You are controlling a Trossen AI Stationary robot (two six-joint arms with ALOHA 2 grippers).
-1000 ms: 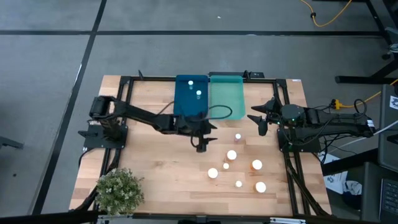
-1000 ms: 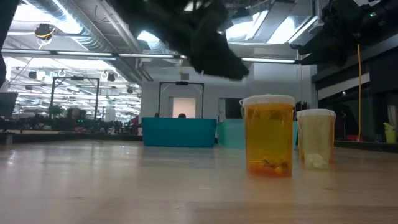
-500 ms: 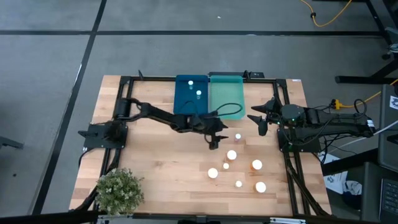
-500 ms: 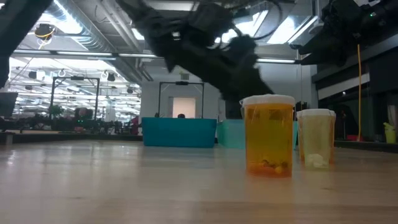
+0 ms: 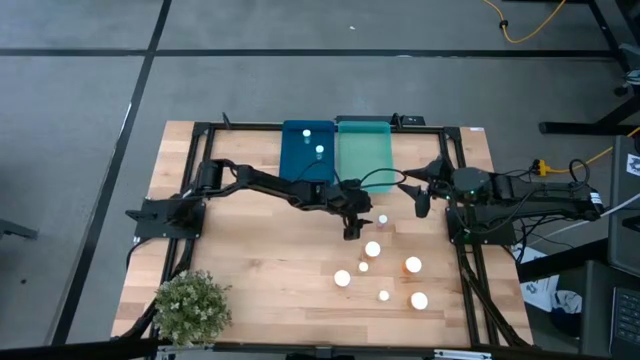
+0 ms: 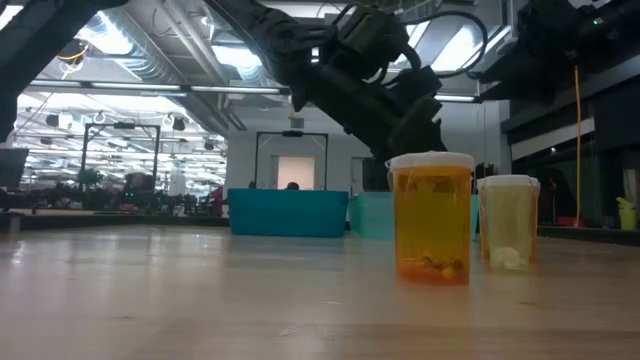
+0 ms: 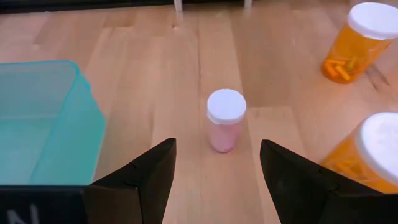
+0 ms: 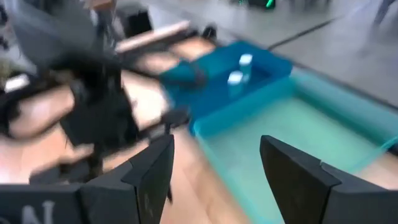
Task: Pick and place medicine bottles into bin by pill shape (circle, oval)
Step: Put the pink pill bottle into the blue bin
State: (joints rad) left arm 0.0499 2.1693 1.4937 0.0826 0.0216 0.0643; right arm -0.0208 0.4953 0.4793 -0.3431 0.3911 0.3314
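Note:
A small pink medicine bottle (image 7: 226, 120) with a white cap stands upright on the wooden table. My left gripper (image 5: 351, 230) hovers open just short of it, and its fingers (image 7: 155, 174) frame the bottle without touching. Several more white-capped bottles (image 5: 372, 249) stand toward the near right, some amber (image 7: 360, 40). Two bottles (image 5: 319, 150) sit in the dark blue bin (image 5: 300, 165). Beside that bin is the teal bin (image 5: 364, 160). My right gripper (image 5: 422, 207) waits open at the right, above the table.
A potted plant (image 5: 191, 307) stands at the near left corner. A black frame (image 5: 200, 150) runs around the work area. In the low view an amber bottle (image 6: 432, 218) and a pale bottle (image 6: 508, 222) stand close to the camera. Bare wood lies left of the bottles.
My left gripper has reached toward the table's right edge and sunk a little, closing in on the pink bottle. It has stayed open. The bottles have not moved.

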